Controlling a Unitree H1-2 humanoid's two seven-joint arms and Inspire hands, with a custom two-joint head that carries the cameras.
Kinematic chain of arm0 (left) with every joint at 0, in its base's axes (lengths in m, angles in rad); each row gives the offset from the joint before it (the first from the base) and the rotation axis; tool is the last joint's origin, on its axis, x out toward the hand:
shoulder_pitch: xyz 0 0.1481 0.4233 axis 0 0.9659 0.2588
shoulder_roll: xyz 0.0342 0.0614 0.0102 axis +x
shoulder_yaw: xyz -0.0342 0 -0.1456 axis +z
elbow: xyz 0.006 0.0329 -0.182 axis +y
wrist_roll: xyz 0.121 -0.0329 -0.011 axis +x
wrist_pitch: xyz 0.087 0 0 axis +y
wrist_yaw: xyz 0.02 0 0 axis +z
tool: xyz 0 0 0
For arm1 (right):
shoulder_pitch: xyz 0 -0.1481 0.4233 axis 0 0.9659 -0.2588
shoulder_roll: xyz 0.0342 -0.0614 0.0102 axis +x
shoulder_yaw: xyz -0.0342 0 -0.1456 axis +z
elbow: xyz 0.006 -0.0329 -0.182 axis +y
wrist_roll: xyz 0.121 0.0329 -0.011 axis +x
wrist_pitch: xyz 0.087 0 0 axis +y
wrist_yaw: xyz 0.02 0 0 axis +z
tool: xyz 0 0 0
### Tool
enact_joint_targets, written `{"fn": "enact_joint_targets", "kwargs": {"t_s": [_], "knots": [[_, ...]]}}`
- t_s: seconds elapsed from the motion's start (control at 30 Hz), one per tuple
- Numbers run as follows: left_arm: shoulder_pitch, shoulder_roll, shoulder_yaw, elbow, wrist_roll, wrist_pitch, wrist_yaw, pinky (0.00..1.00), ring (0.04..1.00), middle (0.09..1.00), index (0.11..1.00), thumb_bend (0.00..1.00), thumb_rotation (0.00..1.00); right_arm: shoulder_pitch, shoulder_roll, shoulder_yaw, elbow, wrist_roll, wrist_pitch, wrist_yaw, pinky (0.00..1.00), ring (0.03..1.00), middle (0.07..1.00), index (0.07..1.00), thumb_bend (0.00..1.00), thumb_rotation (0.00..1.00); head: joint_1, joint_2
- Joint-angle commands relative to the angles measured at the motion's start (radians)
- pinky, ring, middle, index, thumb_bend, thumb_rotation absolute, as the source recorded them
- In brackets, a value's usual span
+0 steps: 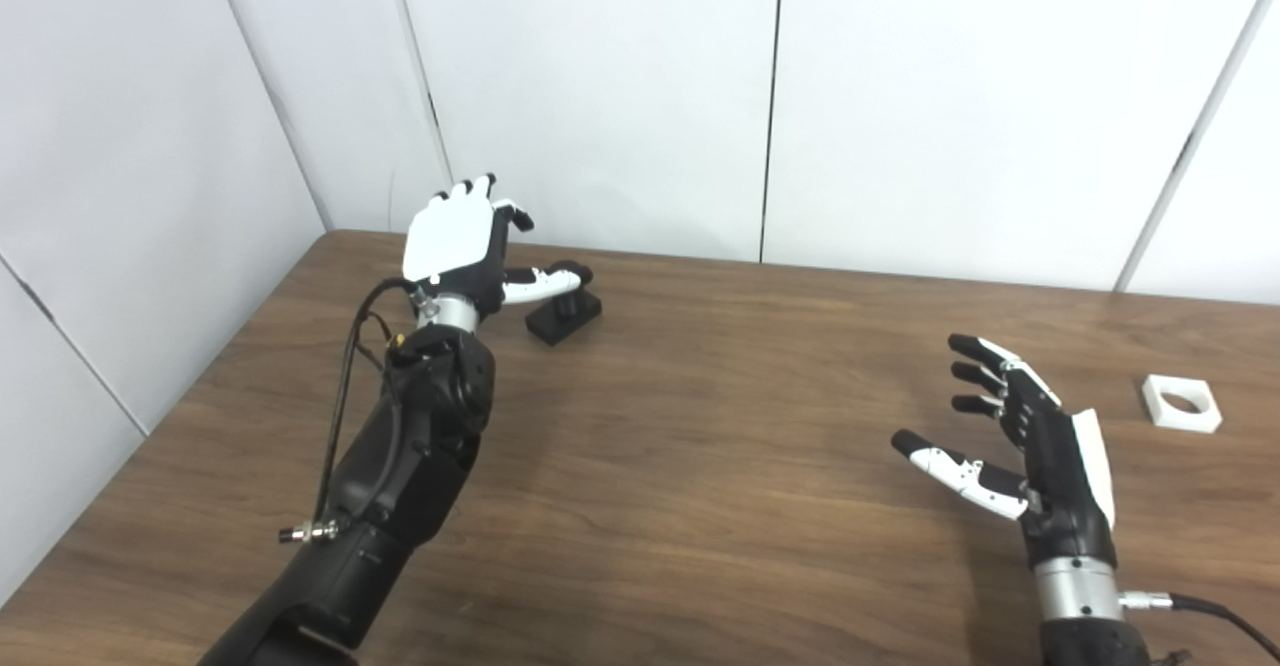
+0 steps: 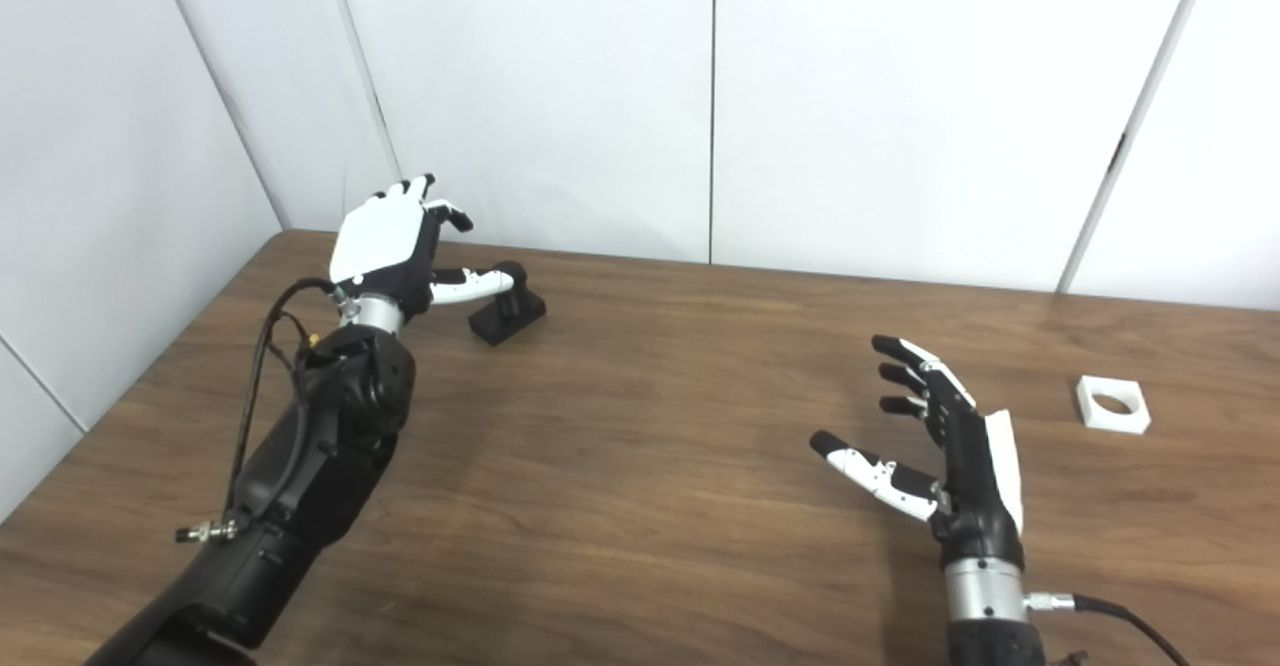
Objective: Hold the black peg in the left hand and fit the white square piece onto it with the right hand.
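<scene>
The black peg [image 1: 566, 314] stands on its rectangular base at the far left of the wooden table [image 1: 700, 466]. My left hand [image 1: 462, 243] hovers just left of it, fingers spread and open, with the thumb reaching across the top of the peg. Whether the thumb touches the peg is unclear. The white square piece [image 1: 1182, 403], with a round hole in it, lies flat at the far right. My right hand [image 1: 1020, 446] is open above the table, to the left of the piece and nearer to me, well apart from it.
White wall panels close off the back and left sides of the table. A cable [image 1: 1215, 614] trails from the right wrist, and black wires [image 1: 345, 386] loop along the left forearm.
</scene>
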Motion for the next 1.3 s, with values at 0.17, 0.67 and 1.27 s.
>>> {"fn": "enact_joint_targets", "kwargs": {"t_s": [0.17,0.67,1.27], "knots": [[-0.094,0.033,-0.011,0.077,0.040,0.009,-0.012,1.00,1.000,1.000,0.711,0.90,0.60,0.004,-0.007,-0.009,-0.018,-0.011,-0.007,-0.004,0.69,0.791,0.838,0.774,0.64,0.12,-0.002,0.002],[-0.115,0.042,-0.046,0.190,0.015,0.008,-0.005,1.00,1.000,1.000,0.692,0.89,0.53,0.006,0.002,-0.010,-0.017,-0.009,-0.012,-0.009,0.67,0.790,0.836,0.772,0.63,0.12,-0.011,0.006],[-0.125,0.012,-0.086,0.325,-0.048,-0.021,0.122,1.00,1.000,0.987,0.681,0.89,0.51,0.014,0.002,-0.007,-0.015,-0.021,-0.030,-0.017,0.66,0.779,0.833,0.775,0.62,0.10,-0.022,0.014]]}}
